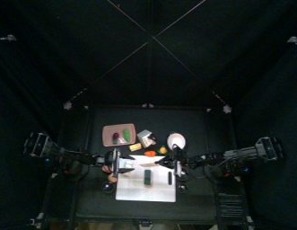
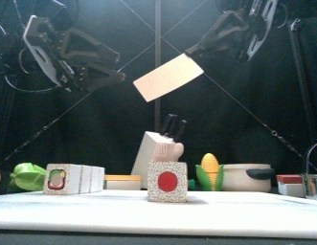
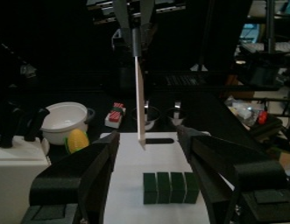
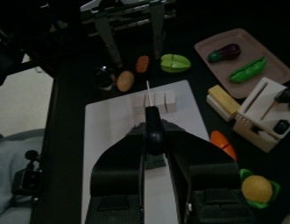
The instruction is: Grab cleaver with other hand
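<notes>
Black curtains on every side, small black table [image 1: 88, 190] in the middle, white mat [image 1: 148, 185] on it. From above: left gripper [image 1: 124, 164] and right gripper [image 1: 172, 167] brought close together over the mat, but too small here to judge a grip or to pick out the blade. From the front: cleaver [image 2: 169, 77] high in the air, well clear of the knife block [image 2: 157, 153] and the corn [image 2: 210, 170] below, blade tilted, handle running up to the right arm; left arm just beside it, not touching as far as can be told. From the left wrist: own jaws spread wide with nothing between them, cleaver edge-on straight ahead, hanging from the other arm's gripper, a line-up hidden from the front. From the right wrist: own jaws narrowed onto the handle, blade pointing away towards the wide-open left gripper opposite, and the gap between blade and left fingers [image 4: 109, 39] plain here. Judged so: presented for handover, not yet taken. Left to do: move the left jaws onto the cleaver, close them, then release on the right.
</notes>
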Robot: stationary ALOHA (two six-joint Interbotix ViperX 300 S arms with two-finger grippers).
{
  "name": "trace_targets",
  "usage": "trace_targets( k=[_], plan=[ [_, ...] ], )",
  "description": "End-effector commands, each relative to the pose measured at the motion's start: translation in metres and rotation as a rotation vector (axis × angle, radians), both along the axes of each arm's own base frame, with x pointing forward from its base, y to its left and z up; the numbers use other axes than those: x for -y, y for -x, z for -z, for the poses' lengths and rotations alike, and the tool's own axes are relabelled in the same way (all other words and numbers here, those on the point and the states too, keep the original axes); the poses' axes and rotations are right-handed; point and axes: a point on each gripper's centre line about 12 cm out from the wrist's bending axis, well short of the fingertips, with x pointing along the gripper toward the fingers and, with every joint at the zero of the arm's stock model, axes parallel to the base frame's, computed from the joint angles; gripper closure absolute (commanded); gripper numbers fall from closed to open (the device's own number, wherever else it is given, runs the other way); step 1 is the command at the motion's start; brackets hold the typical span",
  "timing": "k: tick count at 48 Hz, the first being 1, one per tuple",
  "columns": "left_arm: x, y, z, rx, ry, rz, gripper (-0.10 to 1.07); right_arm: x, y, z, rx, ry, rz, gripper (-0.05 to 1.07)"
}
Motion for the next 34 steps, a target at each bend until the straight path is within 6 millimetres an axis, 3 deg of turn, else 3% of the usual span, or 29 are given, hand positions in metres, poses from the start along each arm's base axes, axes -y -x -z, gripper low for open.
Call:
trace_targets(
  k=[1,24,34],
  plan=[
    [-0.002,-0.011,-0.008,0.042,0.020,-0.024,0.07,0.005,-0.001,-0.014,0.041,0.019,0.008,0.53],
    [-0.005,-0.040,0.003,0.017,0.019,-0.051,0.08,0.007,-0.003,-0.019,0.056,0.041,0.003,0.53],
    [-0.009,-0.040,0.005,0.013,0.017,-0.062,0.19,0.007,-0.003,-0.017,0.052,0.039,0.002,0.53]
  ],
)
